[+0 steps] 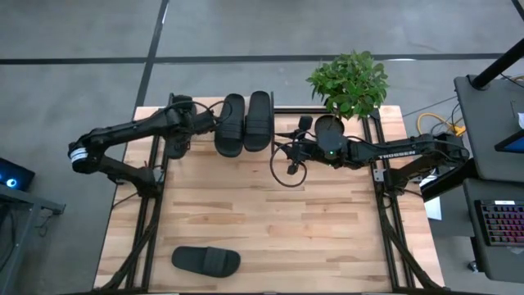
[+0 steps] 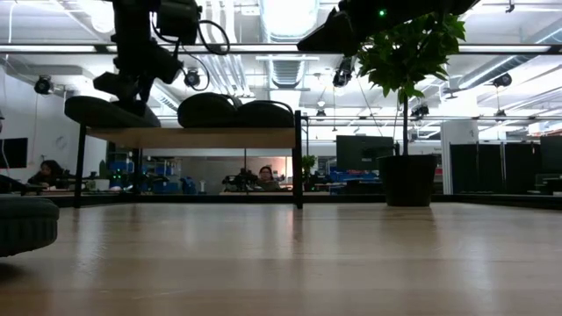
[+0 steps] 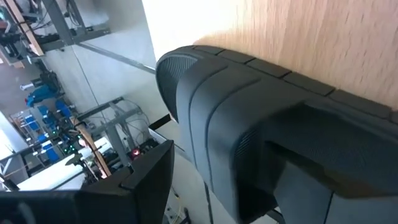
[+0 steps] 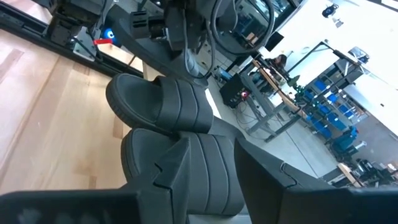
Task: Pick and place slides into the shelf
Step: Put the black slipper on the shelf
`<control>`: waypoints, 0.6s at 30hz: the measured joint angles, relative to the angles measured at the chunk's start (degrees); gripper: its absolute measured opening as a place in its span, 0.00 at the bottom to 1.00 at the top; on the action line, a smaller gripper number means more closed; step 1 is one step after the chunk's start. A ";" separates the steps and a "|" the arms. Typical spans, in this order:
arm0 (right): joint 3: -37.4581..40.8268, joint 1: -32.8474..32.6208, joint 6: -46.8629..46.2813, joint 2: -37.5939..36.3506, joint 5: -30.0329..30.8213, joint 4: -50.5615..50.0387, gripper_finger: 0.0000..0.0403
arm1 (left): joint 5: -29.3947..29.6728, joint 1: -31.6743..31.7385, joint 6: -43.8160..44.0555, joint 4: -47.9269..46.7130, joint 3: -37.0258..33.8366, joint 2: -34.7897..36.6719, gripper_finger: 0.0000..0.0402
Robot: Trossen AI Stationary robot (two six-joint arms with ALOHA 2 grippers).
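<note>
We see our left gripper (image 1: 182,123) at the low light-wood shelf (image 2: 202,137) – jaws part open around a matte black rubber slide (image 3: 249,124) – right jaw state unclear.

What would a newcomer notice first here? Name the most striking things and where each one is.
First, the black slides: two lie side by side on the shelf at the table's far edge, a third sits at the shelf's left end under the left claw, and a fourth lies alone near the table's front edge. Next, the leafy potted plant at the far right corner. The right claw hangs just right of the shelved pair.
</note>
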State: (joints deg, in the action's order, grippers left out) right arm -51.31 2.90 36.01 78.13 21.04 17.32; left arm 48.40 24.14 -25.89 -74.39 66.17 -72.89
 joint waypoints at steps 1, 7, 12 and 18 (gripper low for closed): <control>0.00 0.00 0.00 0.00 0.01 -0.02 0.28 | -0.13 -0.05 0.02 0.03 0.02 0.51 0.57; 0.00 0.00 0.00 0.00 0.02 0.00 0.28 | -4.17 -0.22 0.07 -0.21 0.34 3.77 0.57; 0.00 0.00 0.00 0.00 0.02 0.00 0.28 | -8.08 -0.92 4.19 -2.82 1.41 5.70 0.57; 0.00 0.00 0.00 0.00 0.02 0.01 0.28 | -14.90 -2.61 11.64 -5.32 3.58 9.29 0.57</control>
State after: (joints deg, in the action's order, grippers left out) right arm -51.31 2.90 36.01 78.13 21.06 17.34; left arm 33.50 21.53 -14.25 -79.71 69.76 -63.60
